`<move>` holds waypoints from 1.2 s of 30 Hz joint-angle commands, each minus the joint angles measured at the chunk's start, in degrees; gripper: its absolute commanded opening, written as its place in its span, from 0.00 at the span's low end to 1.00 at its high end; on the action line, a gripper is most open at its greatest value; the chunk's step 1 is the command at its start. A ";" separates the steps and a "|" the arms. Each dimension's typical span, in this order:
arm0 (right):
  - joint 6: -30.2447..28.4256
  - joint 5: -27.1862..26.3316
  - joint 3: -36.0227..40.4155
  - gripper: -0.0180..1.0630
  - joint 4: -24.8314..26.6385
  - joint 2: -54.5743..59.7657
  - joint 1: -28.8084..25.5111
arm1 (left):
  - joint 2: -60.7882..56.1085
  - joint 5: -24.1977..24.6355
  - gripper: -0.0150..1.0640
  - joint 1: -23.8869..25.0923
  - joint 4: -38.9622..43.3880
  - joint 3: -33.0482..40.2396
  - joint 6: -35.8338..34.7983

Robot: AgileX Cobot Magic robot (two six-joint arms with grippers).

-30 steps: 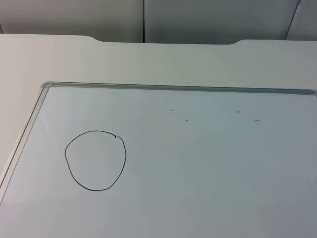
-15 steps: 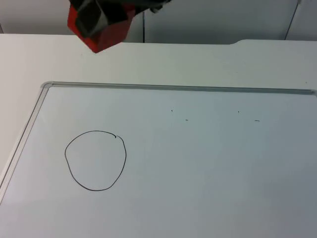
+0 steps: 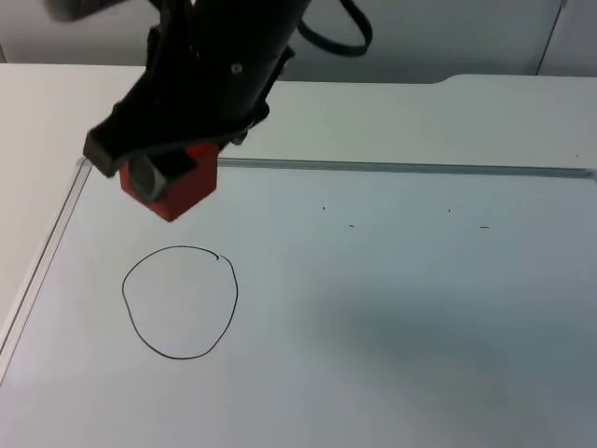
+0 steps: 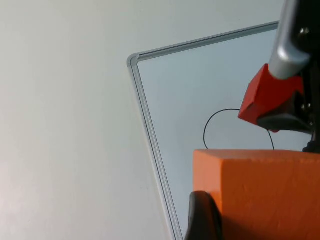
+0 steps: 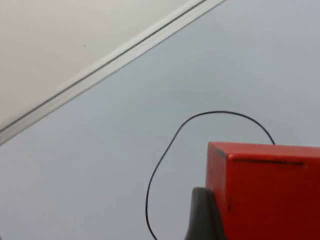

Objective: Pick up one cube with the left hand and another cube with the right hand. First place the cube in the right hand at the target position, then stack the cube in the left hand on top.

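Since half a second ago the right arm (image 3: 224, 65) has come down from the top view's far edge, carrying the red cube (image 3: 187, 191) from above the bare table over the board's far-left region.

White table top (image 3: 373, 112) carries a large whiteboard (image 3: 401, 308) with a pale metal frame. The right arm reaches in from 12 o'clock, leaning toward 7 o'clock. A hand-drawn black circle (image 3: 180, 301) sits on the board at roughly 8 o'clock from the board's middle, close to its left frame edge.

The right gripper (image 3: 173, 182) is clamped on the red cube, one grey pad across the cube's near face. The cube hangs tilted above the board at 12 o'clock from the circle, outside its line and apart from it.

In the left wrist view the left gripper (image 4: 250, 225) pinches an orange cube (image 4: 260, 195), a black fingertip pressed against its side. Beyond that cube the same view takes in the board's rounded corner, the circle, and the red cube in the other gripper.
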 commanded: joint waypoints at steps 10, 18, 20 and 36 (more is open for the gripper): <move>0.25 -0.67 -0.63 0.01 -1.28 5.99 0.34 | -0.07 -1.65 0.01 -0.36 -0.19 0.22 -0.43; 0.25 -1.54 -0.63 0.01 -1.28 8.50 0.34 | -0.07 -2.00 0.01 -0.36 -0.19 0.22 -0.43; 0.25 -1.54 -0.63 0.01 -1.17 9.29 0.34 | -0.07 -2.25 0.01 -0.36 -0.19 0.22 -0.43; 0.04 -3.46 -0.63 0.01 -1.16 10.87 0.34 | -0.07 -2.23 0.01 -0.36 -0.19 0.22 -0.32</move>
